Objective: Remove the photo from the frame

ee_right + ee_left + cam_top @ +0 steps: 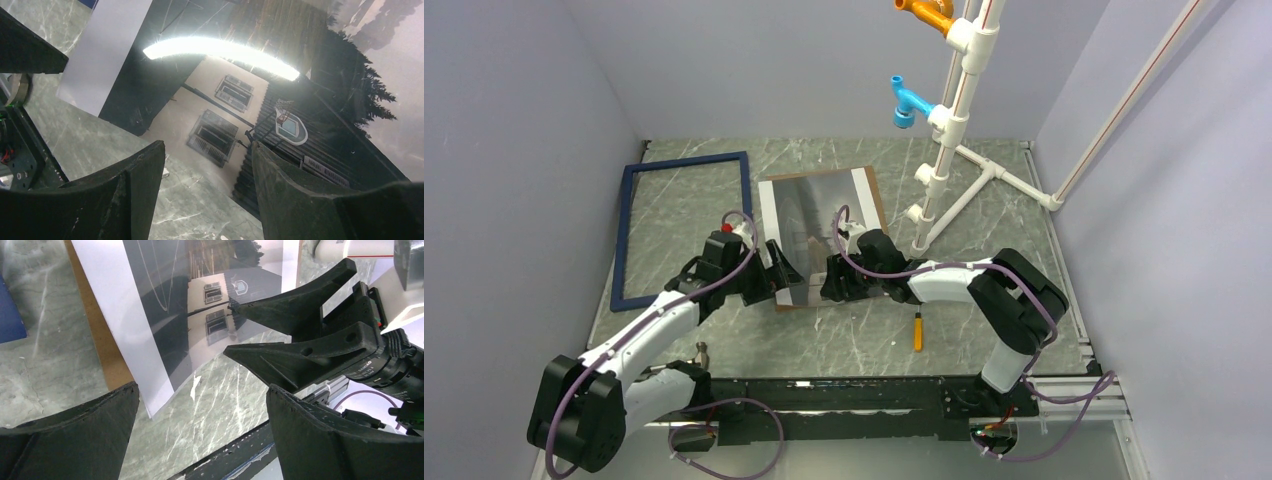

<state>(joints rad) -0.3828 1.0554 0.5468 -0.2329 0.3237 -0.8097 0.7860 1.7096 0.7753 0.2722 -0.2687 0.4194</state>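
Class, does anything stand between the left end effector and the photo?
Nothing visible does. The left end effector is open, with only table surface between it and the photo. The right end effector sits off to one side, at the photo's edge.

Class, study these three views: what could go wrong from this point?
The photo looks bowed upward at its near edge; the right tool, jaws apart at that edge, could crease it on closing. The left tool sits close opposite, so the two might collide.
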